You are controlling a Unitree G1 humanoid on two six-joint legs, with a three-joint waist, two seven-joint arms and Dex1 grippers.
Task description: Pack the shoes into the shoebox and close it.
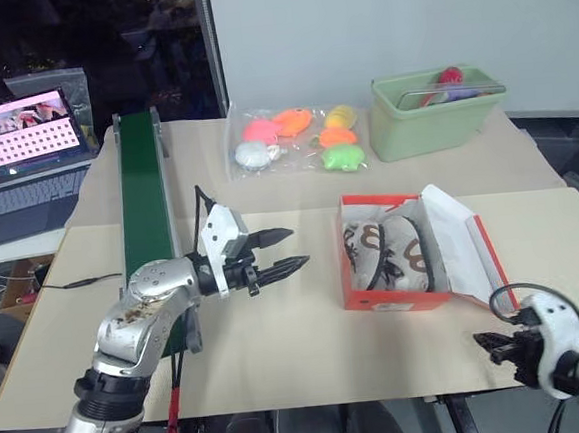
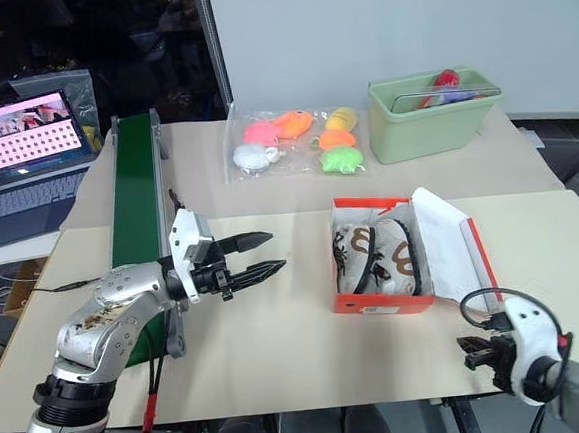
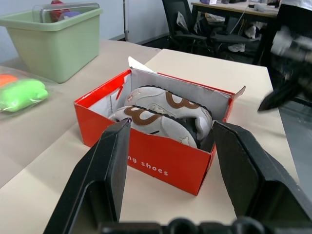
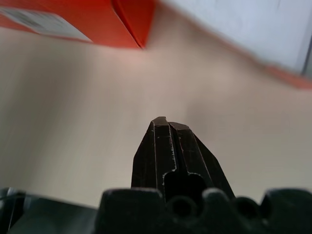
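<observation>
Shoes (image 1: 388, 254) sit in box (image 1: 376, 295), lid (image 1: 459, 243) open; L claw (image 1: 280, 253) wide, empty, aimed at box; R claw (image 4: 168, 127) pinched shut, empty, low by surface (image 1: 310, 345) edge.

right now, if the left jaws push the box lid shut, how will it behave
The lid looks like thin card, so it will probably flex rather than swing stiffly. The box, weighted by both shoes, may still slide on the smooth table.

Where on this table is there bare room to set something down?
Bare patches: between the green conveyor and the shoebox, and along the near edge in front of the box. Crowded at the back: toy bag beside the green bin.
</observation>
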